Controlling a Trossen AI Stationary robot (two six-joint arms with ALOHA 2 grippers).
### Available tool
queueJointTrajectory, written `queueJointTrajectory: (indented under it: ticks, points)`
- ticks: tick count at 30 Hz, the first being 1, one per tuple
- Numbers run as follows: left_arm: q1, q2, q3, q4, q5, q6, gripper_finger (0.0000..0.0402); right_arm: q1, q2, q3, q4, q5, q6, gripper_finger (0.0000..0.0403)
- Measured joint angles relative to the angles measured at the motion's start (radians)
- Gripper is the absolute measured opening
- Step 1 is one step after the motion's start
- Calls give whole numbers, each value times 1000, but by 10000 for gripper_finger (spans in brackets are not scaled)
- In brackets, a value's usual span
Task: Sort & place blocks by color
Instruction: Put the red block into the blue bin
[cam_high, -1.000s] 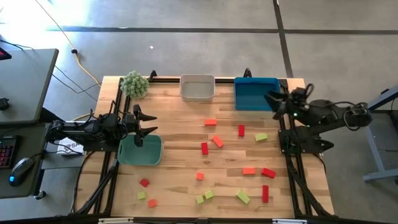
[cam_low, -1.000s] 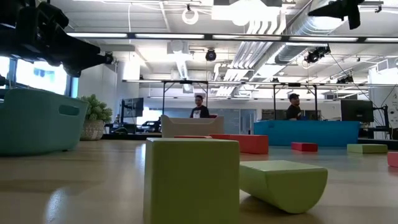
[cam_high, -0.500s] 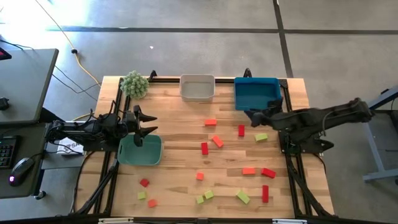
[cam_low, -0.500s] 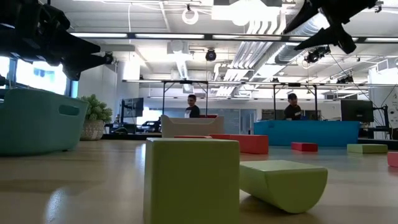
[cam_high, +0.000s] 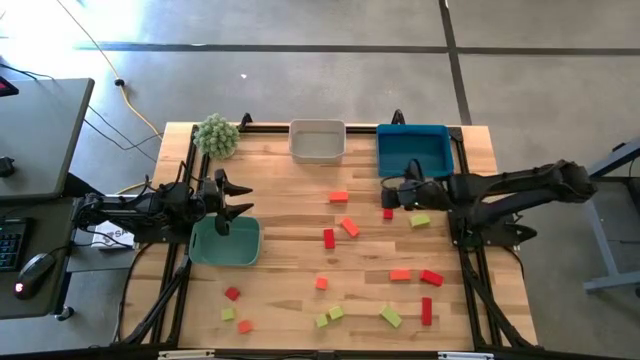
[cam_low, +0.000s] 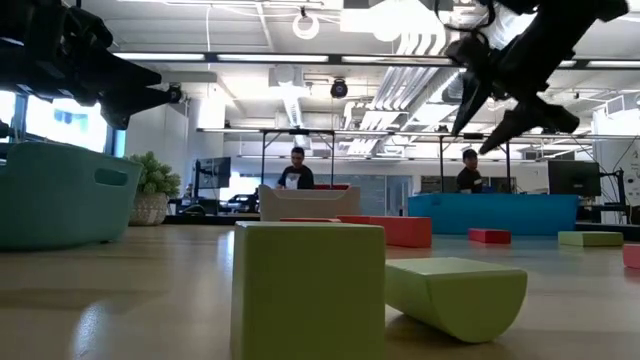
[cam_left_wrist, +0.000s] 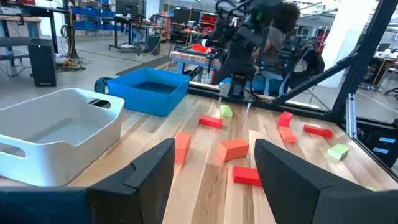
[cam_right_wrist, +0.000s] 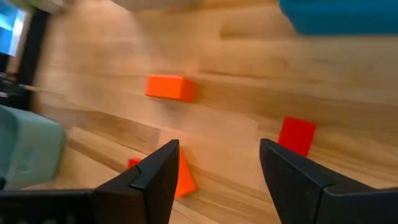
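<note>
Small dark red, orange and yellow-green blocks lie scattered flat on the wooden table, among them a red block (cam_high: 388, 211), an orange block (cam_high: 338, 197) and a green block (cam_high: 420, 221). My right gripper (cam_high: 393, 196) (cam_right_wrist: 217, 180) hangs open above the table, just on the far side of that red block (cam_right_wrist: 296, 135), fingers slanting down (cam_low: 510, 90). My left gripper (cam_high: 243, 200) (cam_left_wrist: 214, 180) waits open above the far edge of the teal tray (cam_high: 225, 242).
A white tray (cam_high: 318, 140) and a blue tray (cam_high: 413, 150) stand at the far edge, with a fuzzy green plant (cam_high: 216, 135) at the far left corner. More blocks lie toward the near edge (cam_high: 391, 317). People show in the room beyond the table (cam_low: 296, 170).
My right arm has swung from beside the blue tray toward the table's left and near side and come down, its open fingers now over the middle of the table by the red block. The blocks have not moved.
</note>
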Motion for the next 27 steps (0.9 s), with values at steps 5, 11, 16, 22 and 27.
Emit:
queueJointTrajectory:
  ticks: [5,11,16,22,27]
  points:
    - [0,0,0,0,0,0,211,-75,64,0,0,-96,30,211]
    - [0,0,0,0,0,0,211,-127,140,0,0,-157,38,211]
    - [0,0,0,0,0,0,211,-148,202,0,-7,-189,60,211]
    - [0,0,0,0,0,0,211,-154,276,0,-15,-203,61,211]
    - [0,0,0,0,0,0,211,-154,340,0,-14,-203,61,211]
